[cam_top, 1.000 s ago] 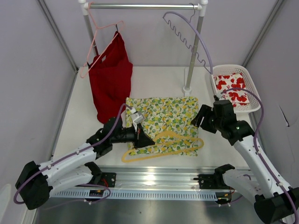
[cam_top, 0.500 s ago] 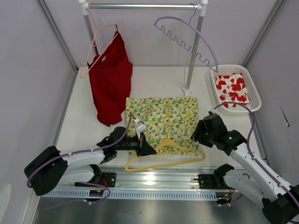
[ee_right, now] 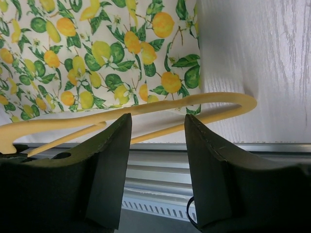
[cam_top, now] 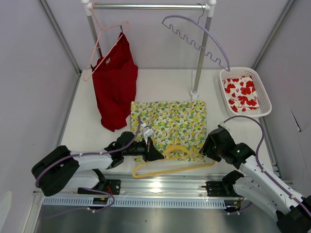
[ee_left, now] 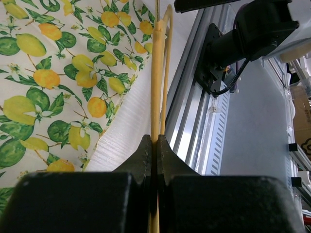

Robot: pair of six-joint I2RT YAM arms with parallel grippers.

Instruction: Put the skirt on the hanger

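Observation:
The lemon-print skirt [cam_top: 170, 121] lies flat on the table, in front of the rack post. The yellow hanger [cam_top: 175, 169] lies across the skirt's near edge and reaches toward the table's front. My left gripper [cam_top: 158, 155] is shut on the hanger's left arm; in the left wrist view the yellow bar [ee_left: 156, 73] runs straight out from between the closed jaws of that gripper [ee_left: 155, 143], with the skirt [ee_left: 58, 73] to its left. My right gripper [cam_top: 205, 149] stands open just above the hanger's right end. In the right wrist view the hanger [ee_right: 194, 102] and the skirt [ee_right: 97, 48] lie beyond the open right gripper [ee_right: 158, 124].
A red garment [cam_top: 115, 87] hangs from a pink hanger on the rack's left. A lavender wavy hanger [cam_top: 194, 36] hangs from the rail beside the rack post [cam_top: 200, 63]. A white basket [cam_top: 243, 70] at the right holds a red-flowered cloth [cam_top: 241, 92]. A metal rail [cam_top: 160, 187] borders the near edge.
The left gripper has drawn the hanger toward the near edge, partly off the skirt. The right arm has moved nearer and lower, to the hanger's right end, its jaws narrowing. The lavender hanger has swung.

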